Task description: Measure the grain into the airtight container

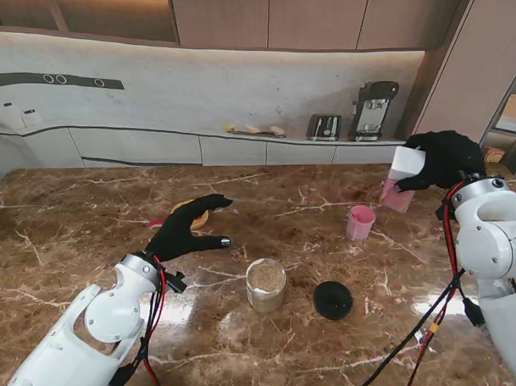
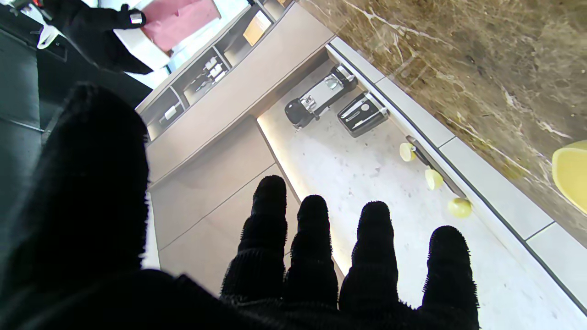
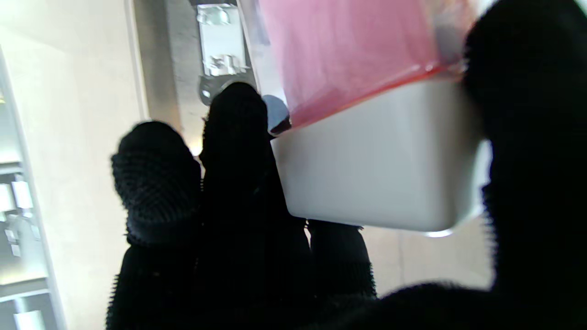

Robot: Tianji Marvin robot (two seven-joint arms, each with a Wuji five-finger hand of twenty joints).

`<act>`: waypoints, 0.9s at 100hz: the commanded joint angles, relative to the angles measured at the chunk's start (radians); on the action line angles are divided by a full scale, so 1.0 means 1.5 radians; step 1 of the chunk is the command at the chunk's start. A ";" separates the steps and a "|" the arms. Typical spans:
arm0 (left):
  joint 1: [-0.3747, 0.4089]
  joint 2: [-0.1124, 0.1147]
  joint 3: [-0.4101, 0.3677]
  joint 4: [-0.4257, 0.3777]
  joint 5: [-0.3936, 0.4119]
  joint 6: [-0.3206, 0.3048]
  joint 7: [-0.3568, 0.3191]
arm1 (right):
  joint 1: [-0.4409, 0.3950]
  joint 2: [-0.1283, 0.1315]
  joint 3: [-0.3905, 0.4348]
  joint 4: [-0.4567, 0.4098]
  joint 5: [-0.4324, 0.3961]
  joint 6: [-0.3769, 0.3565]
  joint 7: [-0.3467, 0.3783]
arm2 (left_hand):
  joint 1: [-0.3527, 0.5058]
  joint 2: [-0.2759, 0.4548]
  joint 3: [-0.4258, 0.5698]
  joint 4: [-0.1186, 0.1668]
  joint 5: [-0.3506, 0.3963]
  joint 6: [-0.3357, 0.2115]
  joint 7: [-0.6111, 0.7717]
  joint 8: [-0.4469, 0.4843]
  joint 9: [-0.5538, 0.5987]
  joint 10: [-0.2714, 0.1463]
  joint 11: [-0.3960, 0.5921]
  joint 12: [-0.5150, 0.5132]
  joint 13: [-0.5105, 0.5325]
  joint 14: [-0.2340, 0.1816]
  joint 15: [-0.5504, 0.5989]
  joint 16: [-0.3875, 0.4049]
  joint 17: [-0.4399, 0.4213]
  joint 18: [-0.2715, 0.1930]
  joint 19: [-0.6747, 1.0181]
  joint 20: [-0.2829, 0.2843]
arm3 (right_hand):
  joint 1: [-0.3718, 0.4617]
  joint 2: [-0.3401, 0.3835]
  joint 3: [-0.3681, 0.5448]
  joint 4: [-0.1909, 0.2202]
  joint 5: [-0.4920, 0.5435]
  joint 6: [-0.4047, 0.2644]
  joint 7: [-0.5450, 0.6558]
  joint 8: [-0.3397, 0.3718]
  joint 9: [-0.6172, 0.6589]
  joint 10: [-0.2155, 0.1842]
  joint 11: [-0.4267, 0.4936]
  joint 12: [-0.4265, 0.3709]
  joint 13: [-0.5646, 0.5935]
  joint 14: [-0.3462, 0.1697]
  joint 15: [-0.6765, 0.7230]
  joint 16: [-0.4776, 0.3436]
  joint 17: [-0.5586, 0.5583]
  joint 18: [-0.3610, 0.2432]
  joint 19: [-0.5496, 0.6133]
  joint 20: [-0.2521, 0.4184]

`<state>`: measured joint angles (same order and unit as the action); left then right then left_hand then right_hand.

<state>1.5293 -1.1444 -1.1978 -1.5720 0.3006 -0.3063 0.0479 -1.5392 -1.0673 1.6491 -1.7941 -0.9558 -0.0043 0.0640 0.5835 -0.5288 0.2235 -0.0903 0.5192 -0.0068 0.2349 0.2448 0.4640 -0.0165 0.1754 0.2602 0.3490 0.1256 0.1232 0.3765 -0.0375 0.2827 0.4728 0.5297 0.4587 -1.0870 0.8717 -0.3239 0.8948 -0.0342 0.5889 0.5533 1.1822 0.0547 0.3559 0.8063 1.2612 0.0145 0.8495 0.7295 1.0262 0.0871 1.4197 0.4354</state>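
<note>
My right hand (image 1: 447,157) is at the far right, shut on a pink container with a white lid (image 1: 402,181), held tilted above the table. The right wrist view shows that container (image 3: 367,137) pinched between thumb and fingers (image 3: 234,151). A pink measuring cup (image 1: 359,222) stands on the table just left of it. Near the middle stands a clear jar of grain (image 1: 266,284), with its black lid (image 1: 333,300) lying flat to its right. My left hand (image 1: 188,228) hovers open, left of the jar, its fingers (image 2: 312,247) spread and holding nothing.
A yellow dish (image 1: 194,216) lies partly under my left hand, also seen as yellow dish (image 2: 572,172). On the back counter are a toaster (image 1: 323,126), a coffee machine (image 1: 372,109) and small yellow items (image 1: 254,130). Shelves (image 1: 508,125) stand far right.
</note>
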 commanded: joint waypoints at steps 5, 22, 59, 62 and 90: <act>-0.002 -0.001 0.002 0.017 -0.004 -0.001 0.006 | -0.009 -0.002 0.003 0.035 0.004 0.030 -0.005 | 0.006 0.022 -0.027 0.019 0.011 -0.022 0.004 -0.002 -0.005 -0.020 -0.004 -0.006 0.001 -0.038 -0.004 -0.007 -0.006 -0.010 0.006 -0.006 | 0.158 0.124 0.270 0.079 0.088 -0.159 0.271 0.073 0.104 -0.087 0.154 0.041 0.031 -0.017 0.012 0.011 0.005 -0.019 0.025 0.010; -0.001 -0.003 0.003 0.024 -0.007 -0.004 0.012 | -0.012 -0.007 -0.003 0.081 0.015 0.060 -0.045 | 0.010 0.026 -0.034 0.021 0.012 -0.023 0.004 -0.001 -0.002 -0.021 -0.003 -0.006 0.002 -0.039 -0.004 -0.006 -0.007 -0.008 0.008 -0.007 | 0.157 0.124 0.270 0.079 0.088 -0.160 0.270 0.074 0.104 -0.088 0.154 0.041 0.031 -0.017 0.011 0.010 0.005 -0.019 0.025 0.010; 0.000 -0.004 0.001 0.029 -0.003 -0.009 0.020 | -0.011 -0.020 -0.039 0.167 0.075 0.137 -0.093 | 0.018 0.031 -0.050 0.025 0.017 -0.024 0.005 0.001 0.000 -0.018 -0.005 -0.007 0.002 -0.042 -0.005 -0.007 -0.007 -0.028 0.002 -0.016 | 0.156 0.127 0.267 0.077 0.086 -0.159 0.268 0.073 0.102 -0.086 0.151 0.039 0.031 -0.015 0.007 0.007 0.001 -0.016 0.025 0.011; 0.000 -0.004 0.001 0.028 -0.003 -0.009 0.020 | -0.009 -0.021 -0.044 0.176 0.079 0.140 -0.099 | 0.019 0.032 -0.051 0.025 0.018 -0.024 0.006 0.001 0.001 -0.017 -0.005 -0.007 0.003 -0.042 -0.004 -0.007 -0.007 -0.029 0.001 -0.017 | 0.156 0.127 0.267 0.077 0.085 -0.160 0.268 0.073 0.102 -0.086 0.151 0.039 0.031 -0.015 0.006 0.007 0.001 -0.016 0.025 0.012; 0.004 -0.003 0.002 0.025 0.000 -0.007 0.018 | 0.011 -0.030 -0.085 0.249 0.117 0.146 -0.147 | 0.023 0.036 -0.059 0.027 0.021 -0.026 0.007 0.003 0.005 -0.020 -0.004 -0.010 0.004 -0.044 -0.004 -0.007 -0.009 -0.022 -0.001 -0.025 | 0.151 0.136 0.256 0.069 0.073 -0.167 0.262 0.073 0.088 -0.091 0.143 0.037 0.016 -0.018 -0.009 0.001 -0.021 -0.021 0.019 0.013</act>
<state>1.5274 -1.1478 -1.1973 -1.5349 0.2985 -0.3190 0.0756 -1.5202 -1.1005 1.5323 -1.4440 -0.7841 0.2096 -0.1681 0.5856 -0.5075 0.1627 -0.0732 0.5192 -0.0072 0.2355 0.2448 0.4640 -0.0168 0.1754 0.2587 0.3528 0.1238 0.1232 0.3764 -0.0375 0.2756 0.4728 0.5047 0.4588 -1.0870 0.8717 -0.3239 0.8948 -0.0341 0.5890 0.5537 1.1823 0.0559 0.3577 0.8071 1.2613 0.0145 0.8461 0.7295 1.0035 0.0871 1.4198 0.4354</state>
